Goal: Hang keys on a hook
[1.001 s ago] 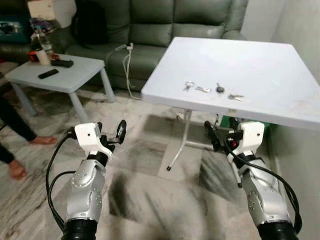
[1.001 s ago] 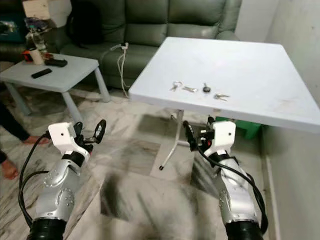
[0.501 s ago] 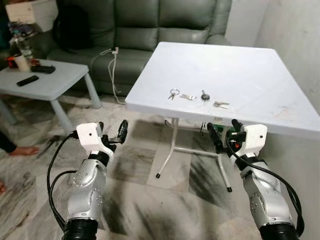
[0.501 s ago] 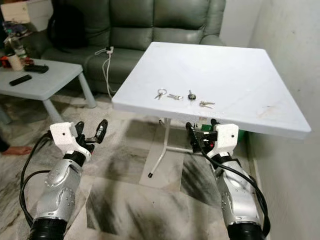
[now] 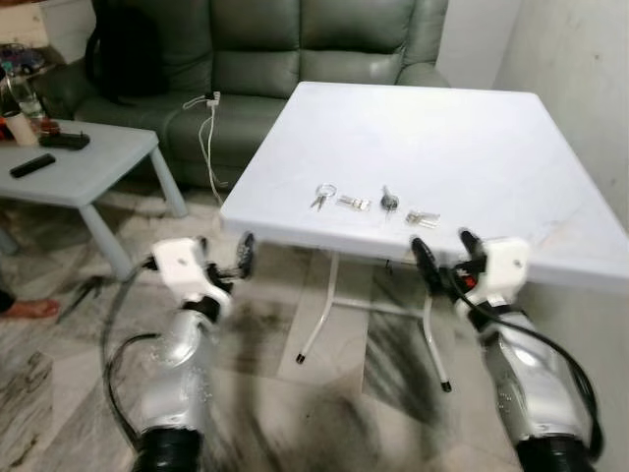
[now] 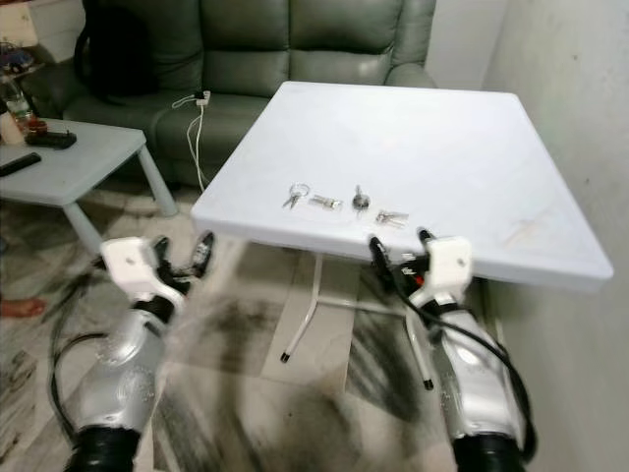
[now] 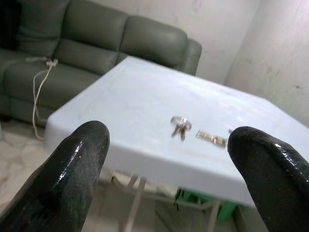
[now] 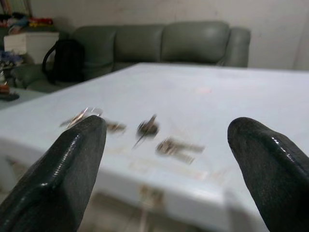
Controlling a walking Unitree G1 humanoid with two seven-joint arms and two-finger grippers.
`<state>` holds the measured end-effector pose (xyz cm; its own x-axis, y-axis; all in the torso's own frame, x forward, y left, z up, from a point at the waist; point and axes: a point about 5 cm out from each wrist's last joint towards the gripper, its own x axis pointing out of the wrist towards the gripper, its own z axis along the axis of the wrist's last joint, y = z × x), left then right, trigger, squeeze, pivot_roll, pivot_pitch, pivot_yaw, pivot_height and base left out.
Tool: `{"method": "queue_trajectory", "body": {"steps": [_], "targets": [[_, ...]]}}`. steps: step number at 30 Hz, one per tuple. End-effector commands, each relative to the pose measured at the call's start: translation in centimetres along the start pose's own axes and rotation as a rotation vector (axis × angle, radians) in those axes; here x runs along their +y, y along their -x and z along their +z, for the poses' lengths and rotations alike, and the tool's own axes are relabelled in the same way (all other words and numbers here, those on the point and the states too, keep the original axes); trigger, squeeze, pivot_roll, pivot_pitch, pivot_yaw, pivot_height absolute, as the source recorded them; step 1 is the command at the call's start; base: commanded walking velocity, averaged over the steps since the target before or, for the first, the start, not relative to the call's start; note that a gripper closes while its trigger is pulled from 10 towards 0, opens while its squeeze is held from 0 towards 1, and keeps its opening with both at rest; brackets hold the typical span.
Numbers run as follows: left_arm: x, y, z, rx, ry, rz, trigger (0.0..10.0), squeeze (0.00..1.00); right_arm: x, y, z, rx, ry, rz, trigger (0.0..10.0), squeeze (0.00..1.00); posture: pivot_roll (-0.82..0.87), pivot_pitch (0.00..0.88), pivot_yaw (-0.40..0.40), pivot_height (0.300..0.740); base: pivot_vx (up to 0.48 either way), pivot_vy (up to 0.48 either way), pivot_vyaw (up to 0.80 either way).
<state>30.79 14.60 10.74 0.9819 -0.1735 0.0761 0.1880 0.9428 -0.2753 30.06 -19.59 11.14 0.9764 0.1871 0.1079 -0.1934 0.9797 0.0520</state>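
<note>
Right now the keys (image 5: 369,203) lie flat in a loose row on the white table (image 5: 472,138), close to its near edge. The row's long axis runs side to side across the robot's view. It starts with a ringed bunch (image 5: 323,195) on the left, then a pale piece (image 5: 353,204), a dark-headed key (image 5: 389,202) and a small bunch (image 5: 422,218) at the right end. The dark-headed key's shaft points away from the robot, toward the green sofa (image 5: 285,49).

Both arms are raised in front of the table edge. The left gripper (image 5: 228,262) sits below and left of the near corner, fingers spread wide, holding nothing. The right gripper (image 5: 444,258) hovers just short of the near edge, below the small bunch, fingers also wide apart and touching nothing. A low side table (image 5: 69,177) stands to the left.
</note>
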Motion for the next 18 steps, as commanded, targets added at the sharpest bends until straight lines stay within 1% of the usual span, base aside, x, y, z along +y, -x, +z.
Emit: {"method": "queue_trajectory", "body": {"steps": [1, 18], "targets": [[1.00, 0.03, 0.59, -0.014, -0.021, 0.031, 10.0, 0.00, 0.93, -0.57, 0.50, -0.023, -0.013, 0.035, 10.0, 0.00, -0.05, 0.000, -0.029, 0.740, 0.356, 0.000, 0.00], [1.03, 0.36, 0.37, -0.009, -0.024, 0.032, 10.0, 0.00, 1.09, -0.43, 0.40, -0.017, -0.014, 0.042, 10.0, 0.00, -0.04, 0.000, -0.034, 0.740, 0.346, 0.000, 0.00]]}}
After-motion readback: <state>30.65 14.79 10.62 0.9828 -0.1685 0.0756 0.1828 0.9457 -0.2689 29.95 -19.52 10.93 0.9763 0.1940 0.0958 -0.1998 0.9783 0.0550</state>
